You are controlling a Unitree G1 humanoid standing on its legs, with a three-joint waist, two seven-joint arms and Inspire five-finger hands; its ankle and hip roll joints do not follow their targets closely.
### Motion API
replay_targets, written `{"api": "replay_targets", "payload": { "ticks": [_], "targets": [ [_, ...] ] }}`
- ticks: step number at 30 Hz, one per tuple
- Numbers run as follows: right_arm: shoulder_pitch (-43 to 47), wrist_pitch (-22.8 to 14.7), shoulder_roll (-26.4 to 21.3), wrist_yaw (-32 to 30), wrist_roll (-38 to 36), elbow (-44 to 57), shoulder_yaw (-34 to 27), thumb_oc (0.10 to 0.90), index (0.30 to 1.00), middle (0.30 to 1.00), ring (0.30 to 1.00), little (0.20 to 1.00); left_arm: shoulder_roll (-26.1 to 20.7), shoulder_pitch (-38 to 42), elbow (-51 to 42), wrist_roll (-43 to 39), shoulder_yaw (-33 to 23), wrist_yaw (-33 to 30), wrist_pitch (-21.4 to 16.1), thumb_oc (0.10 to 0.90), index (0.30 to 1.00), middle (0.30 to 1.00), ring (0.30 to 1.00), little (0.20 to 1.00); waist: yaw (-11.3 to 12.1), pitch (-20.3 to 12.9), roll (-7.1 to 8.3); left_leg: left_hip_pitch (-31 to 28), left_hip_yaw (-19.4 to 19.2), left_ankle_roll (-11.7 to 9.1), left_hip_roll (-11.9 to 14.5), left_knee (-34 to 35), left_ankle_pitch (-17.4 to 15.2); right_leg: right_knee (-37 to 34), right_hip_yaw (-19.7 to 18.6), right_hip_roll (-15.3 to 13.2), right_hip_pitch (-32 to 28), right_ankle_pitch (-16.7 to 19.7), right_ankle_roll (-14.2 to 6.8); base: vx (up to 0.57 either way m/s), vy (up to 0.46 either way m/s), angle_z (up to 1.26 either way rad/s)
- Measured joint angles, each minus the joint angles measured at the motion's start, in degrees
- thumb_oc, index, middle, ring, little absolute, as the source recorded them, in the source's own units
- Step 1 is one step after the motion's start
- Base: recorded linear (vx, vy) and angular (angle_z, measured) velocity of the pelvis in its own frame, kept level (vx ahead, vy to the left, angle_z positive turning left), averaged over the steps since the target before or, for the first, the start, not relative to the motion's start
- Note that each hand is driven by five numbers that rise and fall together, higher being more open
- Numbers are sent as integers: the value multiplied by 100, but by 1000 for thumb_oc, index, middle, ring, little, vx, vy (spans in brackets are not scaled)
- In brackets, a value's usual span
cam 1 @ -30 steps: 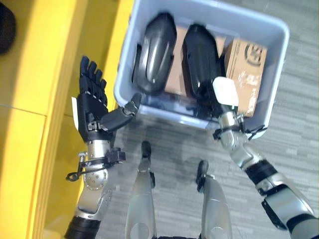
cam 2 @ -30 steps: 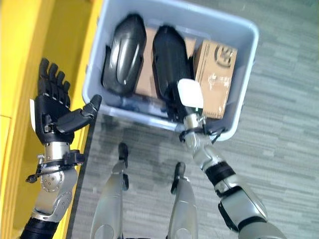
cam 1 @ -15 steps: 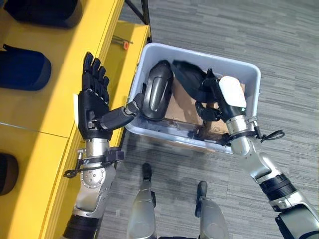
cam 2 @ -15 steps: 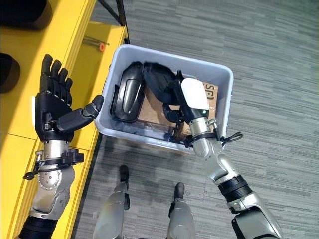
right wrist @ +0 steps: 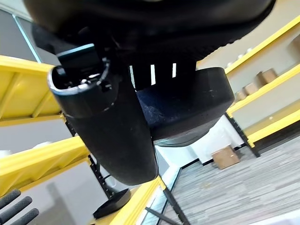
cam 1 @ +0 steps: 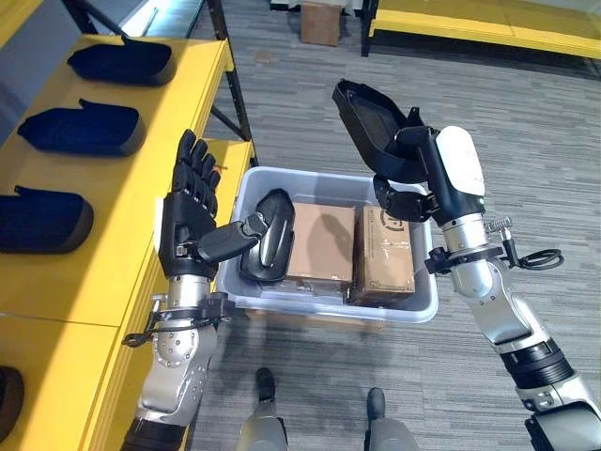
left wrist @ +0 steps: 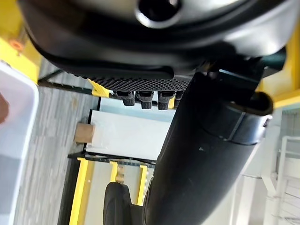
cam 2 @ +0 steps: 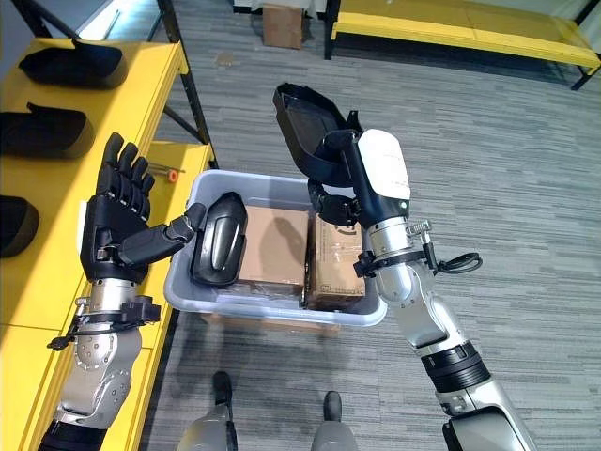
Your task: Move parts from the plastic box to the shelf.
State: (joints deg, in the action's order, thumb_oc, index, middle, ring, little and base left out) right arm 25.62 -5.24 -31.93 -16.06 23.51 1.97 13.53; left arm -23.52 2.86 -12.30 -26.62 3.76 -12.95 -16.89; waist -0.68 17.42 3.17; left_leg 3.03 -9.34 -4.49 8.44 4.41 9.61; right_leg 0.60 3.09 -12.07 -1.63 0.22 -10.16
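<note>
The black shell part [cam 1: 368, 122] looks stiff, light and glossy, likely slippery, so an edge pinch suits it. Near us, the left hand [cam 1: 192, 221] spreads wide beside the plastic box [cam 1: 423, 301], where another part [cam 1: 268, 235] stands. Further out, the right hand [cam 1: 408, 174] clasps the shell's rim, aloft above the box, the shelf [cam 1: 103, 197] alongside.

We see two silver-grey metal arms with black bands at the joints. Each ends in a dark hand: the left hand [cam 1: 188, 230] has ribbed black fingers [cam 1: 192, 174], and the right hand [cam 1: 418, 174] bears a glossy white cover [cam 1: 460, 169].
</note>
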Motion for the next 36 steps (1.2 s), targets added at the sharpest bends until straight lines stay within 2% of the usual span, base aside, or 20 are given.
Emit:
{"api": "replay_targets", "payload": {
  "ticks": [8,12,15,17,18,19,20,21,22,23,24,26,27,28,29,30,31,33,34,36],
  "targets": [
    [-156,1,-4,58,-1,0,-73,400,300,300,300,300,23,-97,1,-2,6,1,75,900,1000,1000,1000,1000,-73,-88,-150,-47,87,-74,152,-17,53,61,12,171,-71,-18,56,-65,-141,2],
    [-154,-19,-1,59,-75,-2,-16,400,300,300,300,300,40,-316,25,-5,4,-9,76,900,1000,1000,1000,1000,-18,-115,-258,21,243,-105,349,-117,75,515,113,362,100,-275,194,-176,-223,12],
    [-122,-156,-25,38,-141,2,88,400,300,300,300,300,131,-648,54,-4,16,-7,81,900,1000,1000,1000,1000,78,-125,-445,243,414,-44,584,-170,134,1066,241,589,454,-568,366,-162,-180,19],
    [-109,-186,-189,-20,-176,9,113,400,300,300,300,300,333,-751,76,-8,108,-10,99,900,1000,1000,1000,1000,87,-121,-680,667,706,-32,610,-239,533,1458,545,664,735,-817,534,-222,-233,95],
    [-107,-174,-300,-28,-176,5,119,400,300,300,300,300,486,-774,101,-8,135,-9,146,900,1000,1000,1000,1000,127,-124,-877,920,708,172,594,-216,770,1669,876,702,806,-910,577,-195,-165,131],
    [-120,-169,-345,-64,-176,6,118,400,300,300,300,300,511,-757,105,-17,163,-25,176,900,1000,1000,1000,1000,130,-110,-945,1000,640,549,608,-208,723,1844,832,764,936,-1017,686,-187,-136,129],
    [-130,-162,-376,-69,-171,4,141,400,300,300,300,300,474,-775,92,-18,181,-22,185,900,1000,1000,1000,1000,181,-114,-1007,1099,483,1089,629,-89,373,2253,940,787,1128,-1242,931,-119,-81,93],
    [-136,-163,-313,-69,-172,5,143,400,300,300,300,300,383,-767,93,-16,165,-18,187,900,1000,1000,1000,1000,221,-93,-875,1143,191,1061,614,-148,-62,2352,922,636,1217,-1334,999,-42,-55,120],
    [-135,-180,-123,-68,-170,14,152,400,300,300,300,300,225,-756,114,-24,101,-22,193,900,1000,1000,1000,1000,262,-36,-524,1419,-472,886,652,-932,-467,2380,1198,242,1321,-1287,1069,19,-11,88],
    [-161,-190,-87,-68,-169,14,152,400,300,300,300,300,206,-748,132,-27,108,-15,193,900,1000,1000,1000,1000,267,-19,-444,1412,-489,806,656,-1247,-497,2350,1293,118,1312,-1201,1044,-11,25,121],
    [-277,-192,-98,-71,-172,15,140,400,300,300,300,300,230,-651,234,-40,235,-7,194,900,1000,1000,1000,1000,146,-37,-429,1327,-625,462,881,-1927,-655,2183,1553,13,1146,-1105,1052,-37,148,90],
    [-358,-200,-102,-88,-171,31,117,400,300,300,300,300,238,-516,298,-83,364,109,182,900,1000,1000,1000,1000,-33,-49,-447,899,-554,155,1138,-2277,-837,2176,1828,-66,1025,-1073,1000,-14,240,97],
    [-478,-208,-98,-163,-171,82,39,400,300,300,300,300,231,-347,364,-249,546,181,175,900,1000,1000,1000,1000,-127,-75,-505,598,-423,-18,1196,-2178,-903,2198,1977,-94,1018,-1078,983,57,233,97],
    [-601,-193,-100,-194,-170,170,-89,400,300,300,300,300,247,-198,427,-251,673,260,180,900,1000,1000,1000,1000,-260,-100,-585,263,-530,-156,1222,-1716,-753,2200,2141,-115,1023,-1050,937,57,171,102],
    [-719,-180,-143,-261,-169,259,-247,400,300,300,300,300,254,-38,469,-251,812,342,201,900,1000,1000,1000,1000,-416,-105,-694,-65,-811,-199,1191,-1089,-369,2234,2379,-149,1027,-1025,896,128,231,110],
    [-813,-148,-148,-353,-171,278,-382,400,300,300,300,300,253,123,503,-251,885,417,246,900,1000,1000,1000,1000,-479,-96,-685,-132,-930,-230,1080,-743,-353,2320,2449,-236,1084,-989,841,90,207,80],
    [-836,-58,-148,-361,-167,276,-382,400,300,300,300,300,242,136,502,-257,874,431,279,900,1000,1000,1000,1000,-395,-92,-582,-137,-873,-239,935,-713,-353,2516,2351,-414,1190,-924,850,87,202,43],
    [-930,-34,-145,-370,-171,276,-392,400,300,300,300,300,209,78,508,-252,831,445,321,900,1000,1000,1000,1000,-353,-92,-502,-108,-874,-226,821,-859,-361,2506,2273,-539,1121,-887,819,27,157,25],
    [-993,-68,-142,-364,-169,277,-352,400,300,300,300,300,197,-81,481,-244,667,439,311,900,1000,1000,1000,1000,-274,-103,-525,-109,-821,-197,717,-931,-437,2347,2265,-629,953,-752,707,45,253,31],
    [-1011,-79,-146,-358,-163,277,-358,400,300,300,300,300,190,-155,475,-242,412,405,265,900,1000,1000,1000,1000,-125,-113,-543,-97,-830,-322,675,-989,-633,2082,2246,-585,846,-708,569,32,204,13]
  ]
}}
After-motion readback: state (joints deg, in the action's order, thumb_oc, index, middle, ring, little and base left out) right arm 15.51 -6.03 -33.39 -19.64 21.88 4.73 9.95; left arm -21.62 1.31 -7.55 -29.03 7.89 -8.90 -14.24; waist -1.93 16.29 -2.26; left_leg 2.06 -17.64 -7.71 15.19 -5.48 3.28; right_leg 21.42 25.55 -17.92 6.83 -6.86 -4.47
